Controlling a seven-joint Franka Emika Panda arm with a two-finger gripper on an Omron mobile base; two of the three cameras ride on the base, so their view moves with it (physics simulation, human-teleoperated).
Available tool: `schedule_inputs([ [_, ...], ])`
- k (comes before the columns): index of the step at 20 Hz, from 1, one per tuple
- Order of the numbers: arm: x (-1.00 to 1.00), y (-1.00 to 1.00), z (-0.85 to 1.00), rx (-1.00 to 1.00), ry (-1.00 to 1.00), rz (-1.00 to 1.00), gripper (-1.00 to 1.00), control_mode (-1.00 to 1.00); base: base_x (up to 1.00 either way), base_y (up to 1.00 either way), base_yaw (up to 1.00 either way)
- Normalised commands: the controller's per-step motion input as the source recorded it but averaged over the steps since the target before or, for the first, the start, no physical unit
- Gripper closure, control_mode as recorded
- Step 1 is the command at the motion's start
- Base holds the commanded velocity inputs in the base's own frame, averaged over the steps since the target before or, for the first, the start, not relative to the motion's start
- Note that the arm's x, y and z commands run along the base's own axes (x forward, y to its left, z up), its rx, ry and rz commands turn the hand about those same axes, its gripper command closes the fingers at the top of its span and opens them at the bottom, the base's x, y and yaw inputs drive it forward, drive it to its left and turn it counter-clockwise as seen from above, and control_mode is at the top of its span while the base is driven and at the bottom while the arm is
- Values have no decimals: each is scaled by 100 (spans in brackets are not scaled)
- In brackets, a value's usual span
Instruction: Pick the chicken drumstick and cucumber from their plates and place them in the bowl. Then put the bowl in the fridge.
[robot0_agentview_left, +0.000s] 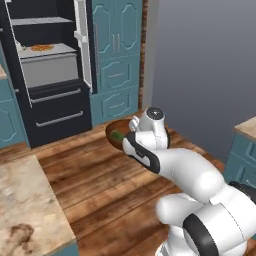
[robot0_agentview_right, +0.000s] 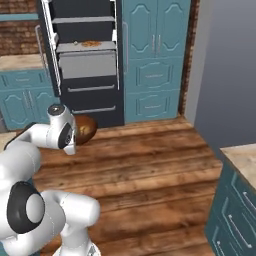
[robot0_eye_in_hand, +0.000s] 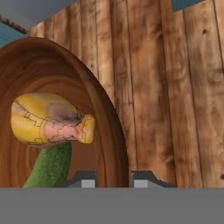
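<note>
The dark brown bowl (robot0_eye_in_hand: 52, 78) hangs above the wooden floor, with my gripper (robot0_eye_in_hand: 113, 180) shut on its rim, one fingertip inside and one outside. In it lie the golden drumstick (robot0_eye_in_hand: 48, 118) and, under it, the green cucumber (robot0_eye_in_hand: 50, 168). From the left base view the bowl (robot0_agentview_left: 114, 131) pokes out past my hand, the cucumber (robot0_agentview_left: 118, 135) showing at its edge. The bowl (robot0_agentview_right: 86, 127) also shows beside my wrist in the right base view. Ahead, the black fridge (robot0_agentview_left: 47, 100) stands with its door (robot0_agentview_left: 83, 45) open. The plates are out of view.
A pizza (robot0_agentview_left: 41, 48) lies on a grey fridge shelf above the drawers (robot0_agentview_left: 55, 95). Teal cabinets (robot0_agentview_left: 116, 60) stand right of the fridge, then a grey wall (robot0_agentview_left: 210, 65). A marble counter (robot0_agentview_left: 25, 210) is at my near left and another counter (robot0_agentview_right: 245, 160) at the right.
</note>
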Motion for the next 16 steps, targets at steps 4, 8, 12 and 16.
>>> schedule_inputs([
  [4, 0, 0, 0, 0, 0, 0, 100, 100, 86, -23, 17],
  [8, 0, 0, 0, 0, 0, 0, 100, 100, 86, -17, 25],
  [12, 0, 0, 0, 0, 0, 0, 100, 100, 84, -13, 30],
  [16, 0, 0, 0, 0, 0, 0, 100, 100, 86, -19, 21],
])
